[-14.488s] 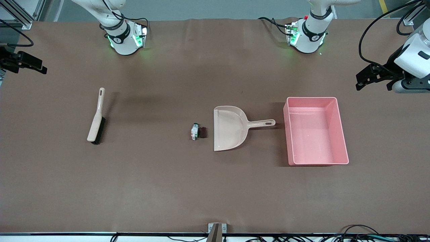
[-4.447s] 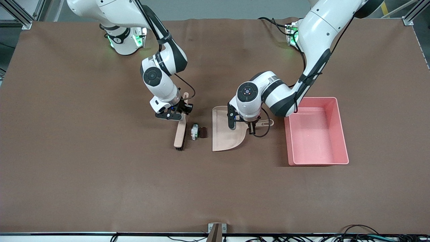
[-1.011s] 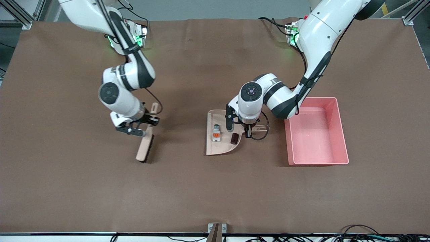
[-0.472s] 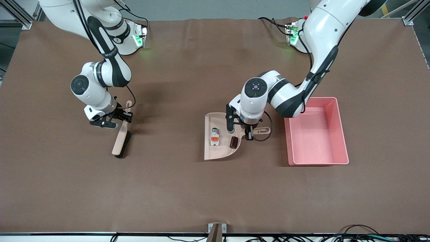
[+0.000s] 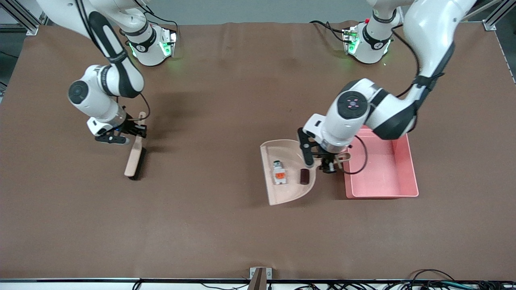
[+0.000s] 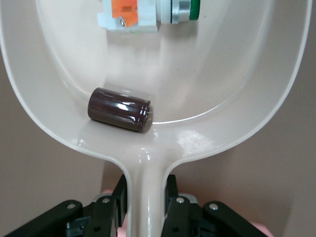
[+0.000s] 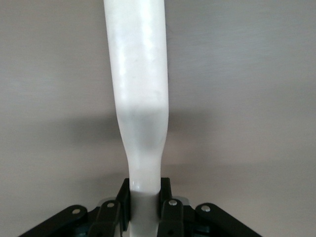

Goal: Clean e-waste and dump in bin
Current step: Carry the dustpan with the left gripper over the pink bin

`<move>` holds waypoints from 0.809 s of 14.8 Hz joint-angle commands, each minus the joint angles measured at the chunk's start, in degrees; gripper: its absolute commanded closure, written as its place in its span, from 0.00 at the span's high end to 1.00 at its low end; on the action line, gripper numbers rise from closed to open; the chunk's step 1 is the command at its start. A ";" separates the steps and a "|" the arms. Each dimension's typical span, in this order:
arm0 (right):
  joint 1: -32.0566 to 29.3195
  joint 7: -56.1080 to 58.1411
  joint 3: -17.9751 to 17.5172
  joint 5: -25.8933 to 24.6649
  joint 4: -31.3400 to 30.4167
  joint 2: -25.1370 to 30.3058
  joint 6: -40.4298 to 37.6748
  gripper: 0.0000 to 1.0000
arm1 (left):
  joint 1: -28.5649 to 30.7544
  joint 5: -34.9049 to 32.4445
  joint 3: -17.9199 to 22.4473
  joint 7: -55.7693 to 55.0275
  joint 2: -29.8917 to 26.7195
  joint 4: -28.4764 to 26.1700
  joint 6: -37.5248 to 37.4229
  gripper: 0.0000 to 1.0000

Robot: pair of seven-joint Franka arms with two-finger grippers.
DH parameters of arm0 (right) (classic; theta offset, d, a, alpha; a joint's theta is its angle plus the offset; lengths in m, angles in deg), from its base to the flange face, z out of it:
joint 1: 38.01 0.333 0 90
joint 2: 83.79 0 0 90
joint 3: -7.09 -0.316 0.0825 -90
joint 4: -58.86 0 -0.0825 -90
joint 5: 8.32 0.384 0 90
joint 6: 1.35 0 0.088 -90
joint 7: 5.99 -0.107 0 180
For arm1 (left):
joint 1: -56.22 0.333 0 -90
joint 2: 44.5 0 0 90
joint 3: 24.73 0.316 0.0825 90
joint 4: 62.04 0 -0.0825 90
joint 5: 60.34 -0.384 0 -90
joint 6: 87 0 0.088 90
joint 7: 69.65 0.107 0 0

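The e-waste lies in the beige dustpan (image 5: 287,189): a whitish component with orange and green bits (image 5: 279,172) and a dark maroon block (image 5: 304,176). My left gripper (image 5: 323,160) is shut on the dustpan's handle and holds the pan off the table, beside the pink bin (image 5: 383,196). The left wrist view shows the maroon block (image 6: 119,109) near the handle's root, the whitish component (image 6: 148,12) farther into the dustpan (image 6: 237,74), and the left gripper (image 6: 146,202) clamped on the handle. My right gripper (image 5: 123,133) is shut on the brush (image 5: 134,155); the brush handle (image 7: 138,74) runs out of the right gripper (image 7: 144,202).
The brush is over bare brown table toward the right arm's end. The bin has nothing in it and stands toward the left arm's end. Cables trail along the table edge nearest the front camera.
The left gripper has lifted the dustpan with both pieces and carried it toward the bin. The right gripper has drawn the brush away toward the right arm's end of the table.
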 commanded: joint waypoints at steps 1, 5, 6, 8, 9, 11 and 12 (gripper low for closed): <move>-4.70 4.38 -1.00 -0.66 -3.53 4.24 -0.74 0.01 | 8.28 0.39 -6.32 0.78 -2.60 -1.08 -5.73 0.15; -4.97 4.38 -1.00 -0.66 -3.62 3.80 -0.57 0.07 | 15.94 -0.40 -9.16 5.60 -6.28 -3.00 -10.93 0.15; -4.97 4.38 -1.00 -0.66 -3.53 3.54 -0.22 0.16 | 18.05 -0.40 -9.33 7.09 -7.86 -4.23 -10.93 0.15; -4.97 4.38 -1.00 -0.57 -3.44 3.10 -0.04 0.25 | 22.27 -0.40 -11.43 9.65 -10.42 -6.34 -10.93 0.15; -4.97 4.38 -1.00 -0.66 -3.27 2.84 -0.04 0.30 | 24.03 -0.40 -11.79 10.96 -11.12 -7.05 -10.93 0.15; -4.97 4.38 -1.00 -0.57 -2.65 1.70 0.31 0.47 | 27.63 -0.40 -12.58 15.35 -11.92 -7.84 -10.93 0.15; -4.97 4.38 -1.00 -0.57 -2.21 1.08 0.31 0.54 | 29.47 -0.40 -12.93 17.46 -12.09 -8.02 -10.85 0.15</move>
